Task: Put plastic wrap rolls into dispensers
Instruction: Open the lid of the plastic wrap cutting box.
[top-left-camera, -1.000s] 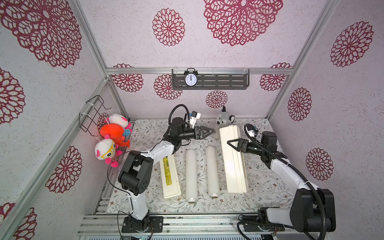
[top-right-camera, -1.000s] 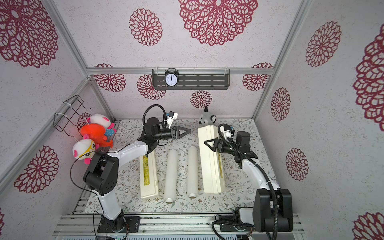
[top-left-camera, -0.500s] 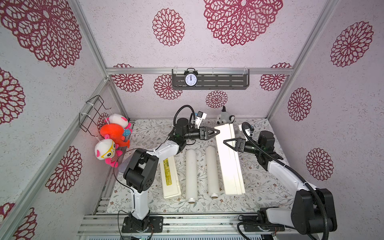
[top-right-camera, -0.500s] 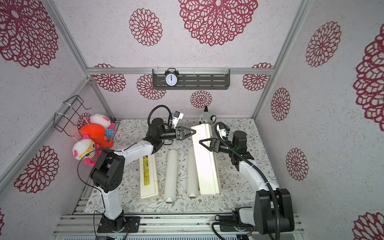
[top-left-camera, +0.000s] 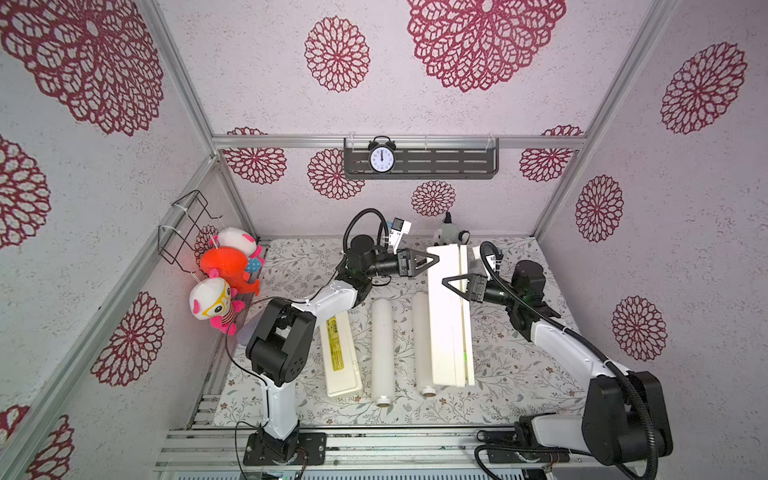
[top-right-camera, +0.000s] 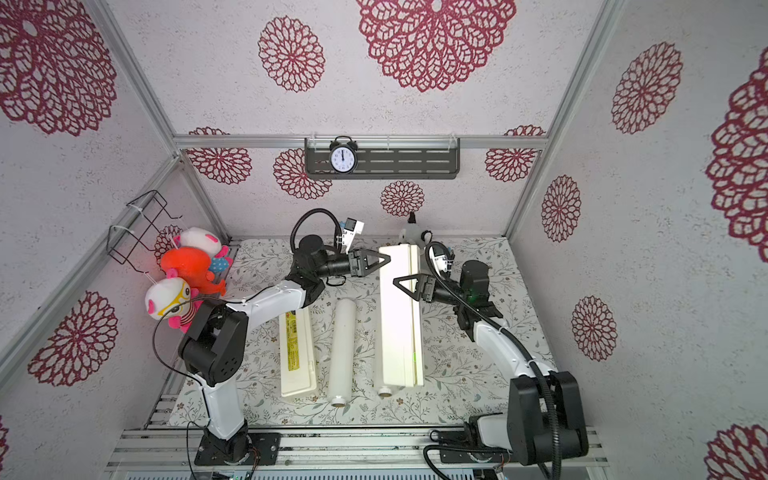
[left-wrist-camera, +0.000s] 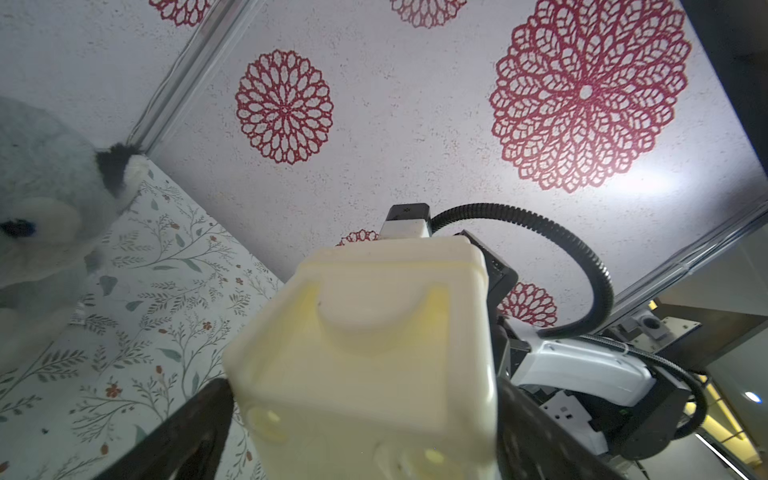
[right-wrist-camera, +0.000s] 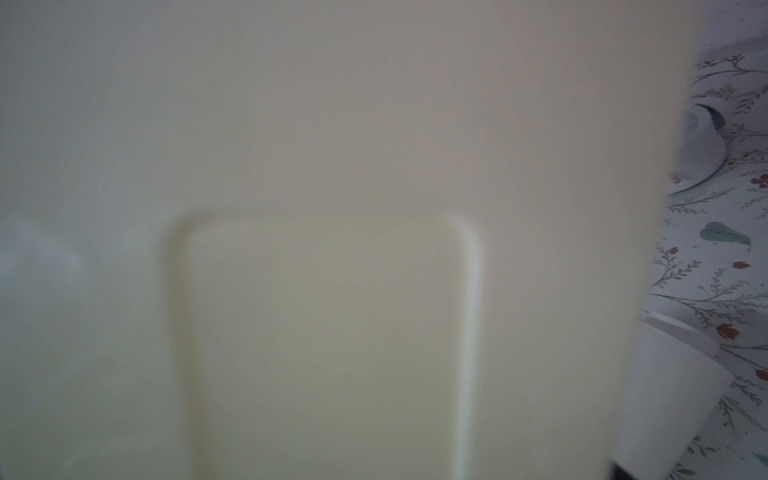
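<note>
The right-hand dispenser (top-left-camera: 449, 316) is being held up in the air above the desk (top-left-camera: 519, 374), over one plastic wrap roll (top-left-camera: 424, 374). It is being flanked at its far end by the left end effector (top-left-camera: 430, 262) and at its side by the right end effector (top-left-camera: 451, 286), both spread wide, only the right one gripping it. The second roll (top-left-camera: 382, 351) and the closed dispenser (top-left-camera: 340, 357) are lying alongside.
</note>
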